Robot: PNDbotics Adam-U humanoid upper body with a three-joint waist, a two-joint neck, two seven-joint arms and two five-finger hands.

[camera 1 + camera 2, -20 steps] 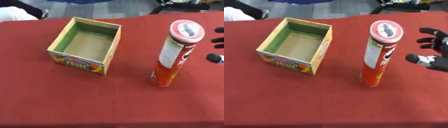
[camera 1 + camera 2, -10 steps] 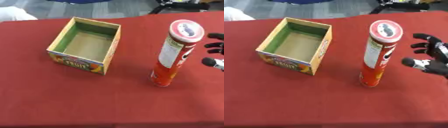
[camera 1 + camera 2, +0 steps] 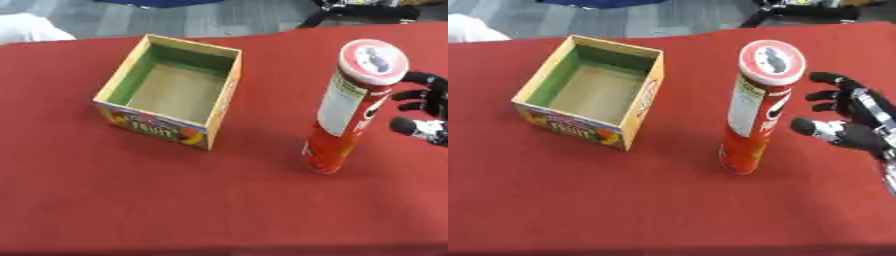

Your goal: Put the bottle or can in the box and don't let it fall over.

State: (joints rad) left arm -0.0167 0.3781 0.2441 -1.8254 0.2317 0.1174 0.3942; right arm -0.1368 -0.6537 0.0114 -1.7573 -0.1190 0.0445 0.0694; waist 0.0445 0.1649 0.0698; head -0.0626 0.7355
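From the left eye view the tall red can stands upright on the red table, right of the open box, while the right eye view shows the right hand just beside it, fingers spread, holding nothing.

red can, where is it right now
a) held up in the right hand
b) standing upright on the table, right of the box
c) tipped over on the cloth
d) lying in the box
b: the red can stands upright on the table, right of the box, with the open right hand beside it, not touching.
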